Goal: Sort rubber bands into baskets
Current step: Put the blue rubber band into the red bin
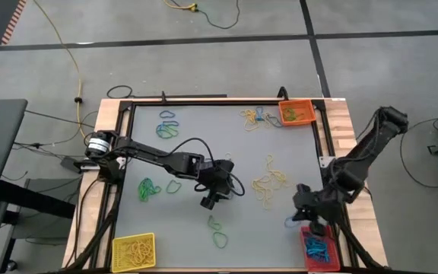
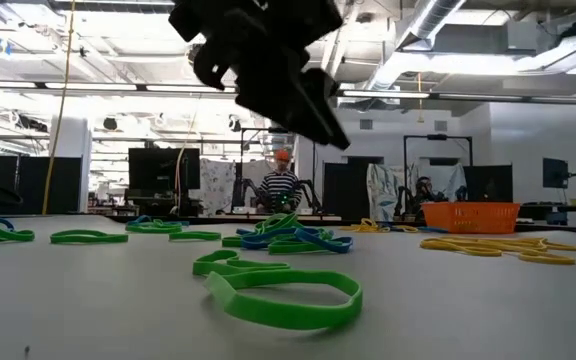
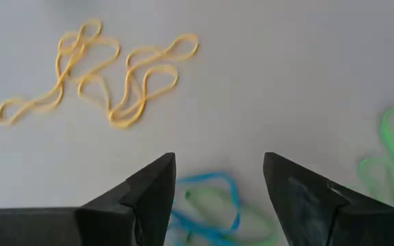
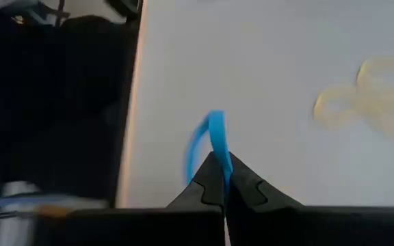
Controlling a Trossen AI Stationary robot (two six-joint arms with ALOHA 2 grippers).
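Left tool over mid-counter, fingers spread apart, nothing between them. Just below and ahead of it on the counter: a blue rubber band overlapping a green one; farther ahead, a tangle of yellow bands.

Right tool at the counter's near right corner, fingers pinched together on a blue band that loops out past the tips. Red basket sits just beside this tool. Orange basket and yellow basket lie well apart from both tools.
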